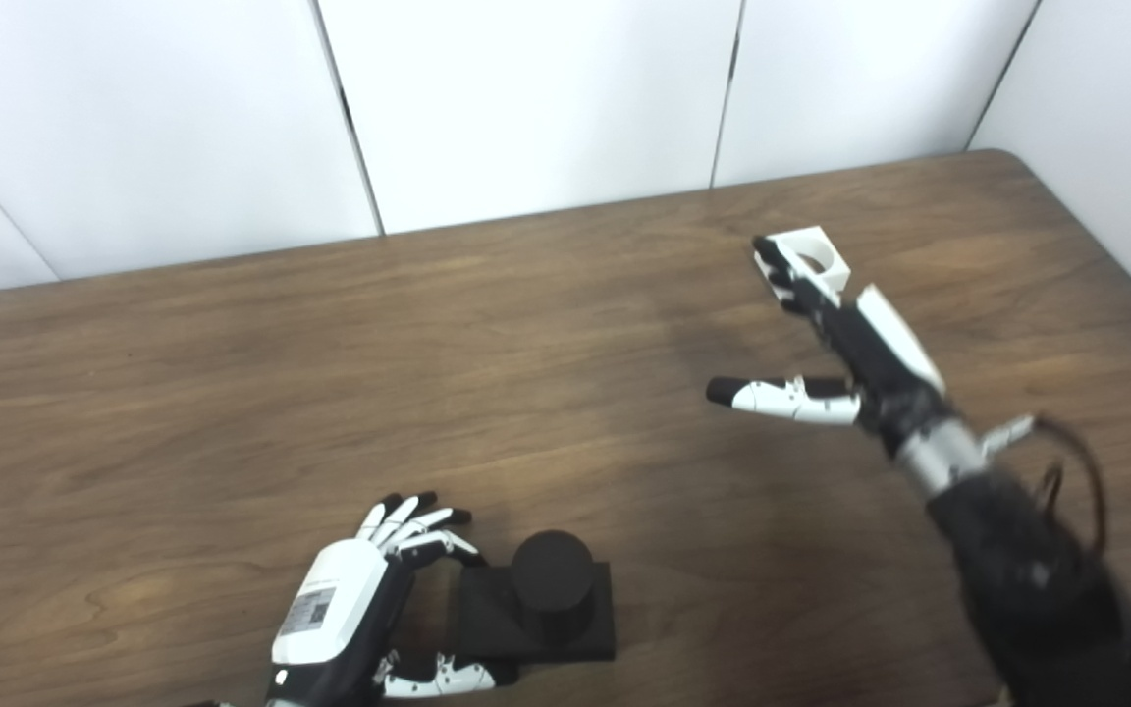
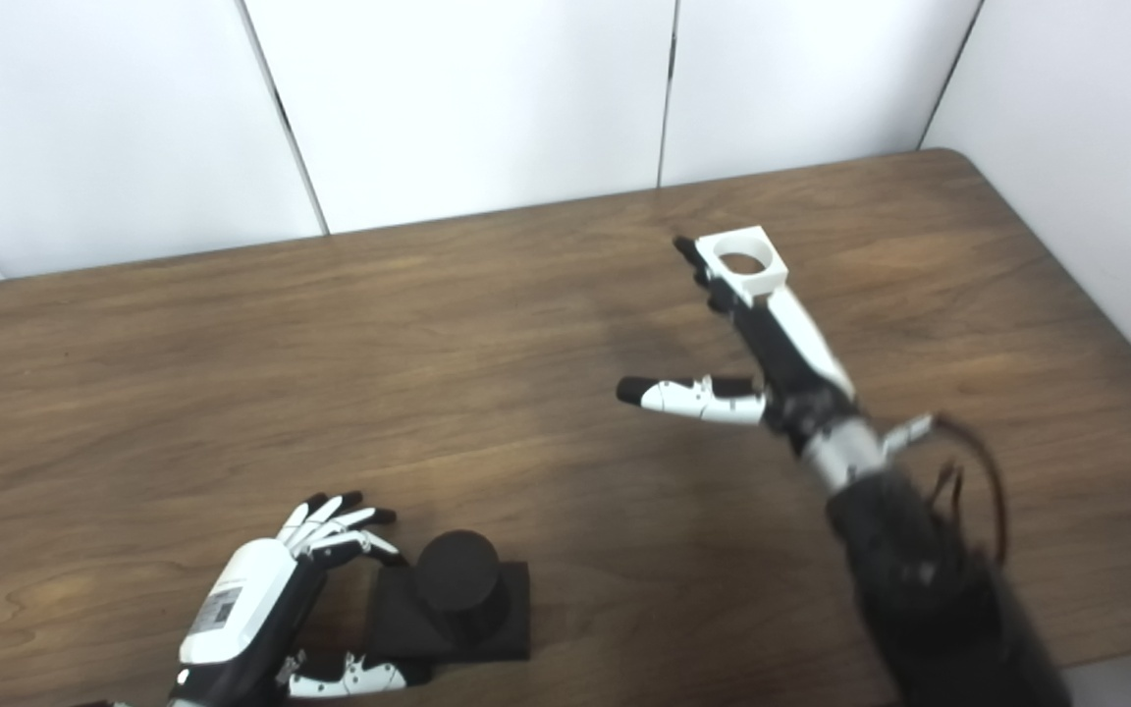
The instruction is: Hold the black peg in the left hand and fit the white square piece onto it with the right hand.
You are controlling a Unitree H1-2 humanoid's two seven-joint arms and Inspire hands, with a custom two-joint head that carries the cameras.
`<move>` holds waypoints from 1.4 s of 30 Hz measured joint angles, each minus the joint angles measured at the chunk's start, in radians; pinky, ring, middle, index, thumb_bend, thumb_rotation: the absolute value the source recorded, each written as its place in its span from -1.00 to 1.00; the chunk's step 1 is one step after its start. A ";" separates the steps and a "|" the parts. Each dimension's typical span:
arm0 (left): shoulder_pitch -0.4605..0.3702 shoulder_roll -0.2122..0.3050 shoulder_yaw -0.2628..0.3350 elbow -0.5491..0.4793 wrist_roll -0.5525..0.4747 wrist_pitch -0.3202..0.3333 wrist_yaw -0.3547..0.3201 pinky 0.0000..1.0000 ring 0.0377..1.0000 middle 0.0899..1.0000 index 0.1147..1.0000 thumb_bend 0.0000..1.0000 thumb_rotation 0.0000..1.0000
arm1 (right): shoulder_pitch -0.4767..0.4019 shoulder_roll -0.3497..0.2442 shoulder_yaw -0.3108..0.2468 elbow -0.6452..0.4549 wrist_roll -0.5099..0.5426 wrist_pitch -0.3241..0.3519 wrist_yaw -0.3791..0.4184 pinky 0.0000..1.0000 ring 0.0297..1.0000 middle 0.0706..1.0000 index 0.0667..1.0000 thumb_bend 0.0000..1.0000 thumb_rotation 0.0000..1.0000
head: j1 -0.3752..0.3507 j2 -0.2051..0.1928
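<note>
The black peg (image 1: 551, 570), a round stub on a square black base, stands on the table near the front edge. My left hand (image 1: 350, 599) lies just left of it, fingers spread and curled toward the base and thumb along the base's front edge. It has no firm hold that I can see. The white square piece (image 2: 744, 263), with a round hole through it, lies flat on the table toward the back, right of centre. My right hand (image 2: 772, 344) stretches out to it. Its fingertips reach the piece's near left side while the thumb (image 2: 683, 395) sticks out wide to the left. The right hand is open.
The brown wooden table (image 1: 526, 373) ends at a white panelled wall at the back. Its right edge and rounded far corner show beside the right arm. A cable loops off the right forearm (image 1: 1081, 491).
</note>
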 measured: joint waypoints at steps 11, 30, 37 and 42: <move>-0.001 0.011 0.018 0.057 -0.021 -0.081 0.051 1.00 0.86 0.65 -0.16 0.04 -0.91 | -0.214 -0.131 -0.002 0.215 -0.225 0.005 0.191 0.93 1.00 0.97 0.84 0.80 -0.65 | -0.061 -0.061; 0.010 0.017 0.030 0.096 -0.036 -0.144 0.107 1.00 0.87 0.66 -0.17 0.04 -0.90 | -0.605 -0.246 0.270 0.732 -0.424 -0.027 0.305 1.00 1.00 0.99 0.74 0.80 -0.74 | -0.074 -0.081; 0.014 0.016 0.030 0.096 -0.036 -0.146 0.114 1.00 0.87 0.66 -0.16 0.04 -0.90 | -0.702 -0.259 0.368 0.818 -0.519 -0.018 0.403 0.98 1.00 0.97 0.67 0.86 -0.71 | -0.066 -0.077; 0.017 0.015 0.030 0.096 -0.036 -0.146 0.117 1.00 0.87 0.65 -0.16 0.04 -0.90 | -0.733 -0.263 0.419 0.866 -0.571 -0.019 0.452 0.94 1.00 0.98 0.64 0.91 -0.67 | -0.055 -0.072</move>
